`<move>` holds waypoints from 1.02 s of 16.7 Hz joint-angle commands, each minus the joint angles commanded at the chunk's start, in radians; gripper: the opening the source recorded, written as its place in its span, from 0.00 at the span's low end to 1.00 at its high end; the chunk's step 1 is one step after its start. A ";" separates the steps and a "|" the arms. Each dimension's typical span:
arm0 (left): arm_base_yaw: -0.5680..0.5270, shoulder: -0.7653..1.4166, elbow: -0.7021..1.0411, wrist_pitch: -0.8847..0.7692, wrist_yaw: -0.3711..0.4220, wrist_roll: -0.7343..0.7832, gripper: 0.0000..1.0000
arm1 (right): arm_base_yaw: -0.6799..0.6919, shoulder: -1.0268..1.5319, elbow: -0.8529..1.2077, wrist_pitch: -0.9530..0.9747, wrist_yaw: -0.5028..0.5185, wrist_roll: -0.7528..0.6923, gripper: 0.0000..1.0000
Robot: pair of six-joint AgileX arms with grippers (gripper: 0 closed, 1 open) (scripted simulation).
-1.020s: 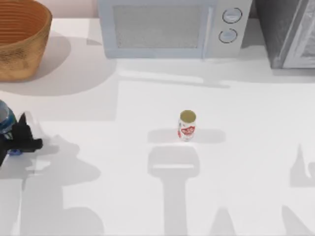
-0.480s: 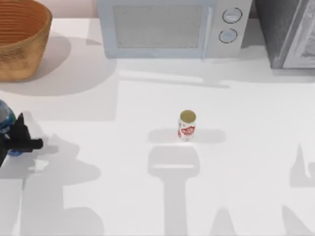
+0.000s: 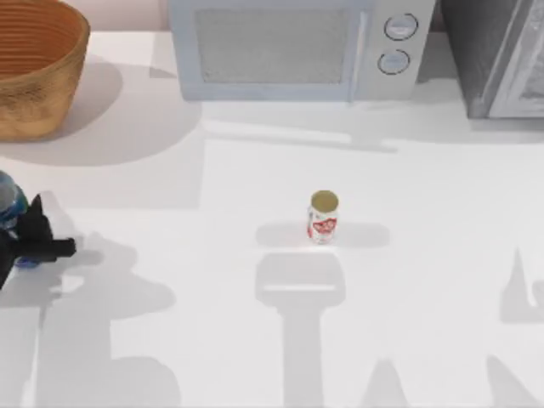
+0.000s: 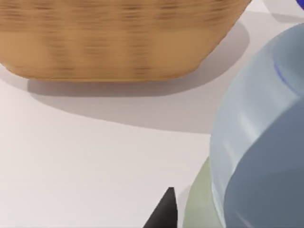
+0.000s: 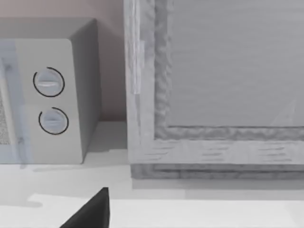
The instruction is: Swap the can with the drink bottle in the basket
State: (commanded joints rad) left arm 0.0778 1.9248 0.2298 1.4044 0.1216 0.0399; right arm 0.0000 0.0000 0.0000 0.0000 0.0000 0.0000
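Left gripper (image 3: 25, 242): It sits at the table's left edge, in front of the basket. Its black fingers are closed around the drink bottle.
Drink bottle (image 3: 8, 204): It is not in the basket yet and in your grip, in front of the basket and a little to its left. In the left wrist view the drink bottle (image 4: 259, 142) is big and very close, with one dark fingertip (image 4: 164, 211) next to it. I cannot tell if its bottom is off the table yet.
Your job now: I think you are putting the bottle into the basket. Go up slowly. Keep it standing straight. Let go only when it is over the basket, or it may tip and roll.
Can (image 3: 323, 218): It stands upright on the open table, far to the right of the basket and nearer to you. It has not been picked up. The bottle goes into the basket next.
Basket (image 3: 51, 93): It is at the back left corner. In the left wrist view the basket (image 4: 118, 42) wall is just past the bottle, so lift the bottle clear of it.
Microwave (image 3: 293, 47): It stands to the right of the basket, at the back.
Right arm: A dark tip of the right gripper (image 5: 90, 211) faces the microwave. I cannot tell if it is open or closed.
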 joint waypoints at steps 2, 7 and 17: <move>-0.018 -0.010 0.037 -0.048 0.025 -0.011 0.00 | 0.000 0.000 0.000 0.000 0.000 0.000 1.00; -0.062 -0.122 0.256 -0.329 0.110 -0.044 0.00 | 0.000 0.000 0.000 0.000 0.000 0.000 1.00; -0.036 -0.304 0.665 -0.956 0.157 -0.090 0.00 | 0.000 0.000 0.000 0.000 0.000 0.000 1.00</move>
State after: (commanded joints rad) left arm 0.0416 1.6210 0.8952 0.4487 0.2786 -0.0501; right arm 0.0000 0.0000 0.0000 0.0000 0.0000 0.0000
